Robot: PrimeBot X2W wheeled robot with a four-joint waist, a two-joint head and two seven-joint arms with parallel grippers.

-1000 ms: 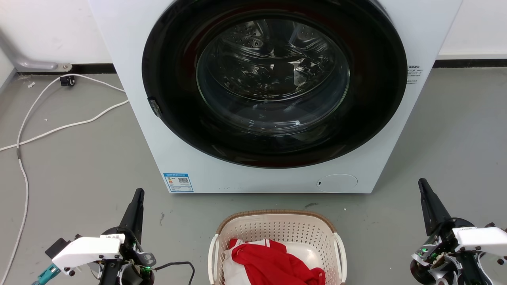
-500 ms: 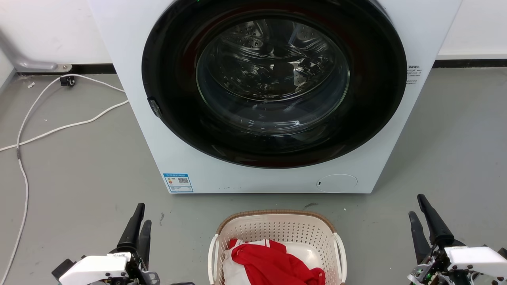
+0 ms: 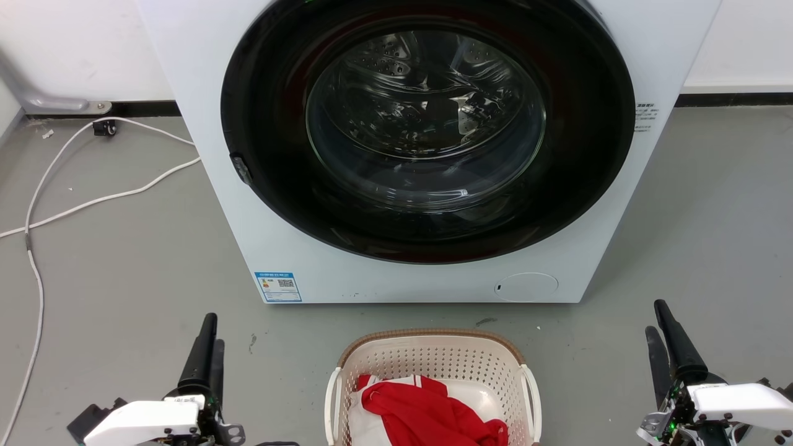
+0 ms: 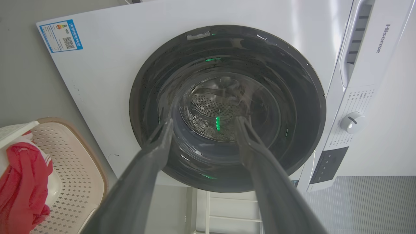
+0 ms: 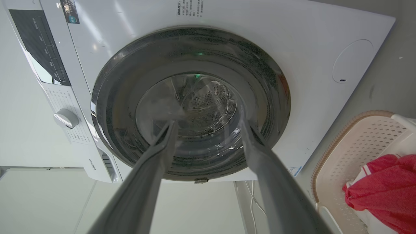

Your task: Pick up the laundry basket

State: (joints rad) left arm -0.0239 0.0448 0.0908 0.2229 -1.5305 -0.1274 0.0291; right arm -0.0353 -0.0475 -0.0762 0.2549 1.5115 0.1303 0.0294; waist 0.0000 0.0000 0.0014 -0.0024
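Dark left hand, right hand — parted, flanking laundry basket.

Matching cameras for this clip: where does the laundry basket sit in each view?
Head view: laundry basket at bottom centre.
Left wrist view: laundry basket at lower left.
Right wrist view: laundry basket at lower right.
Shared landmark: the round dark washing machine door, central in all three.

Grey floor, washing machine, laundry basket before it, white cable left
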